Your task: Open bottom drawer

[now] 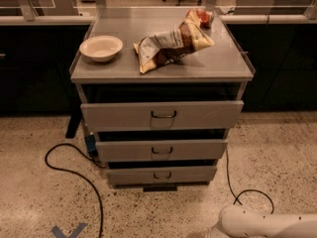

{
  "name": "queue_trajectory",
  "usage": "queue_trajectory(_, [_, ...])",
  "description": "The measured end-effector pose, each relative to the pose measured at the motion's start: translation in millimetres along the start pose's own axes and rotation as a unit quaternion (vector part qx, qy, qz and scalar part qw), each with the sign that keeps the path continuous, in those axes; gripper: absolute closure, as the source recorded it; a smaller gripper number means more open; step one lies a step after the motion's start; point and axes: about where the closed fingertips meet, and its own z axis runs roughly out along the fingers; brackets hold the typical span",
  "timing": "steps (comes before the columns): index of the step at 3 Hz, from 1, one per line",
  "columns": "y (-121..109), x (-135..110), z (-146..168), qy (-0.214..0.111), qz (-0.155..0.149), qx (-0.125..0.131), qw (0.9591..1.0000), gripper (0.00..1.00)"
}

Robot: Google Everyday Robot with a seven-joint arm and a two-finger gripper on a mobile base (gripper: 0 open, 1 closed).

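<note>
**A:** At the foot of the cabinet (pixel 237 98), is that the one you want?

**B:** Yes. The bottom drawer (pixel 129 175) is the lowest, narrowest front, just above the floor and under the middle drawer (pixel 198 150). Its small dark handle (pixel 162 175) sits at centre.

**A:** And your jaws?

**B:** Out of sight. Only my white arm (pixel 267 225) shows, low at the right edge and well apart from the handle. I cannot tell whether the jaws are released or clenched.

**A:** How do you do this well?

**B:** I judge I should come in low and square to the front, with the jaws spread enough to straddle the loop. Then I clench on its middle and pull straight back along the runners. If I pull off-centre or at a slant, the tray may bind. I'd also mind the thin cable (pixel 228 172) on the floor by the right side, and keep under the middle front above.
</note>
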Motion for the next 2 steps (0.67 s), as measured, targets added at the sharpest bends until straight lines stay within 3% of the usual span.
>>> queue_trajectory(1, [0.0, 0.0, 0.0, 0.0, 0.0, 0.0, 1.0, 0.0])
queue_trajectory(2, [-7.9, -8.7, -5.5, -0.014, -0.032, 0.039, 0.9986, 0.0])
